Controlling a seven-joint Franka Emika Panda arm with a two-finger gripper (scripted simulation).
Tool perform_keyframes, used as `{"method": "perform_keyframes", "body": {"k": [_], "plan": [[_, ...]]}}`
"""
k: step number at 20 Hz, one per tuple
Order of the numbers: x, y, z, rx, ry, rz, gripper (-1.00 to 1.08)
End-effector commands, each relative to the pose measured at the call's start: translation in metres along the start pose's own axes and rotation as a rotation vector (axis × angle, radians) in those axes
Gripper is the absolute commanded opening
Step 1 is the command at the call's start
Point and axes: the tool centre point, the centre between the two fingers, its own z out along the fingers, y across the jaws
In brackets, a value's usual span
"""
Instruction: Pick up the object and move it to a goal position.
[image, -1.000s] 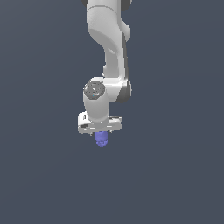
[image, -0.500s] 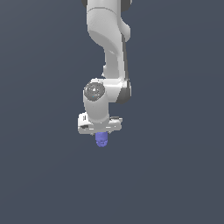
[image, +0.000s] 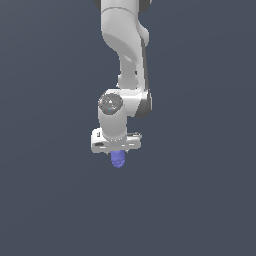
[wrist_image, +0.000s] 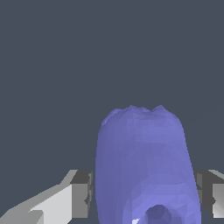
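Clamped between the pads of the white gripper, closed on its sides: the object, periwinkle-blue, rounded, oblong, lumpy, with a small dent near its base. Pointing downward below the hand, much narrower than it. No tabletop edges or corners discernible against the plain grey.

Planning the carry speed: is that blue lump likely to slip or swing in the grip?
The blue lump looks rigid, so swinging seems unlikely. Its rounded, dented sides may give the fingers little flat contact, so it might slip. It hangs below the gripper.
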Motion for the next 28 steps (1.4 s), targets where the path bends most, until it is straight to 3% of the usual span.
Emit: {"method": "perform_keyframes", "body": {"k": [1, 7, 21, 28], "plan": [[0.002, -0.011, -0.004, 0.000, 0.001, -0.002, -1.00], [0.007, -0.059, -0.021, 0.000, 0.001, -0.002, -1.00], [0.029, -0.222, -0.079, 0.000, 0.001, -0.002, -1.00], [0.038, -0.268, -0.096, 0.000, 0.001, -0.001, -1.00]]}}
